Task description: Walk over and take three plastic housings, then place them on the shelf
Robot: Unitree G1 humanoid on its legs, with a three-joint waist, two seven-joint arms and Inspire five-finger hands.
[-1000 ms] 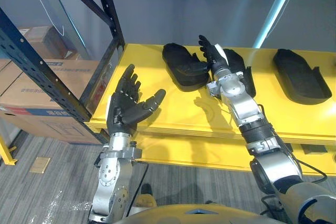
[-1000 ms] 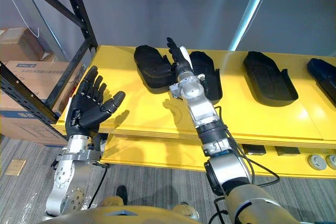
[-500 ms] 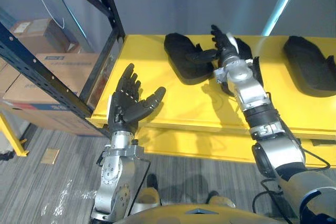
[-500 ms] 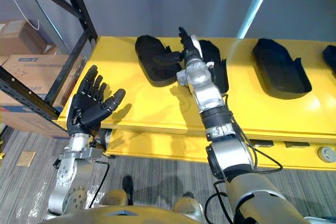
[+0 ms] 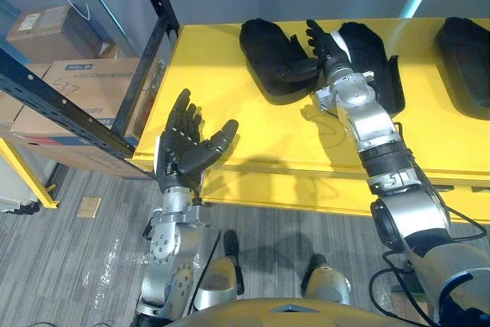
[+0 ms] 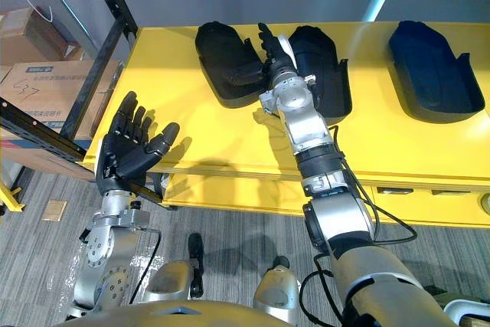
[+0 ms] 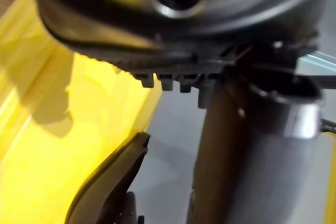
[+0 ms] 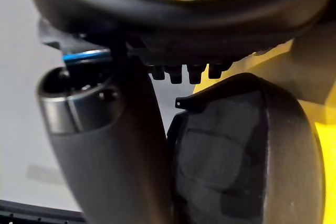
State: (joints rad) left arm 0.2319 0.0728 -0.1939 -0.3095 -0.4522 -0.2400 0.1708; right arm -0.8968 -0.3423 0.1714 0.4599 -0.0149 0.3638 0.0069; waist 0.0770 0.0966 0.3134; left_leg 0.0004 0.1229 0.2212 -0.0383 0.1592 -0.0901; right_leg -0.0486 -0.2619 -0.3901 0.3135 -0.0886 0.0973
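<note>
Yellow table (image 5: 230,124) ahead, black housings along its far side. The right hand (image 5: 325,44) sits between the left housing (image 5: 264,55) and middle housing (image 5: 371,51), fingers straight, thumb across the left one, nothing gripped. Left hand (image 5: 184,147) hovers open, palm up, at the near edge. Pickup stage, I'd say: next, curl round a housing.

We see a bright yellow counter (image 5: 230,128) bearing matt black housings (image 5: 264,55). The left hand (image 5: 180,155) and right hand (image 5: 325,40) are black, with a white cover on the back of the right hand. Beside the counter, the rack (image 5: 149,51) is blue-black with rows of punched holes, the boxes (image 5: 76,89) brown, and the floor (image 5: 69,266) streaked grey.
</note>
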